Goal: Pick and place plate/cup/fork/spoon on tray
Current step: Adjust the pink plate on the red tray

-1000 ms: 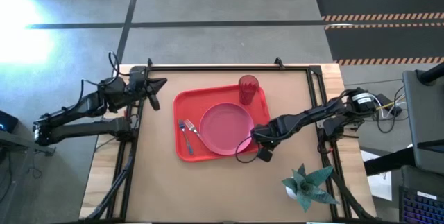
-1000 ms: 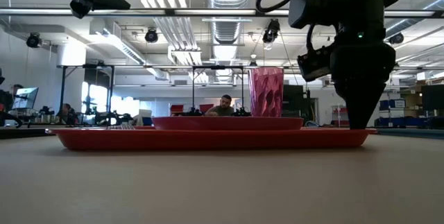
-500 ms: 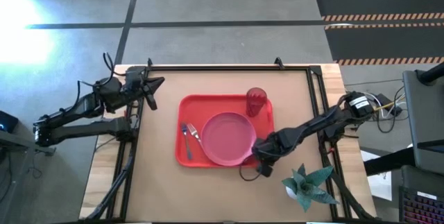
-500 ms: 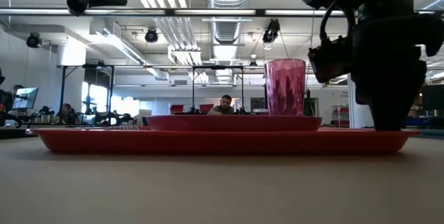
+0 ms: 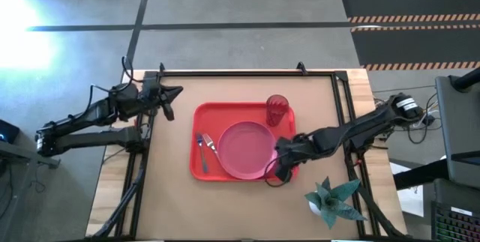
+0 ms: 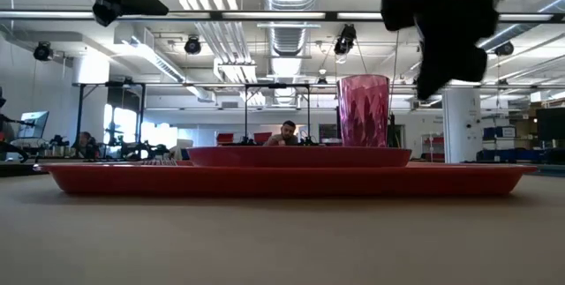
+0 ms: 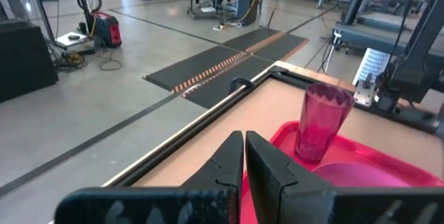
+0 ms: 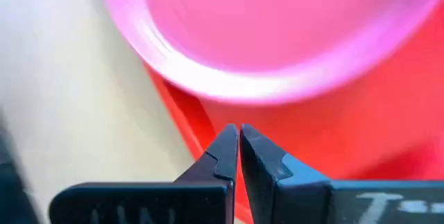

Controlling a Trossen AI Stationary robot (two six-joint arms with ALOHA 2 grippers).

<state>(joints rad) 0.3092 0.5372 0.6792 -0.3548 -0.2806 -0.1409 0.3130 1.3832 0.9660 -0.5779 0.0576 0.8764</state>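
The red tray [image 5: 202, 118] lies on the table's middle. The pinkish-red plate [image 5: 246, 150] lies flat on it, and the dark-red cup [image 5: 276, 109] stands upright at its far right corner. Two slim utensils [image 5: 202, 149] lie on the tray left of the plate. My right gripper [image 5: 279, 168] is shut and empty above the tray's near right corner [image 8: 208, 134]. In the low view it [image 6: 433, 78] hangs clear above the tray rim [image 6: 494, 170]. My left gripper [image 5: 171, 94] is shut and empty, raised at the table's far left, pointing at the cup [image 7: 320, 120].
A green leafy ornament [image 5: 330, 201] stands at the table's near right, close to my right arm. Black frame rails [image 5: 240, 73] run along the table's far and side edges. Bare tabletop [image 5: 225, 204] lies near of the tray. A person [image 6: 284, 132] sits far off in the room.
My right gripper, low at the tray's near right corner, went toward the near and right edges, and the tray with the plate, cup and utensils slid a little that way. It has then risen clear of the tray, which now lies still.
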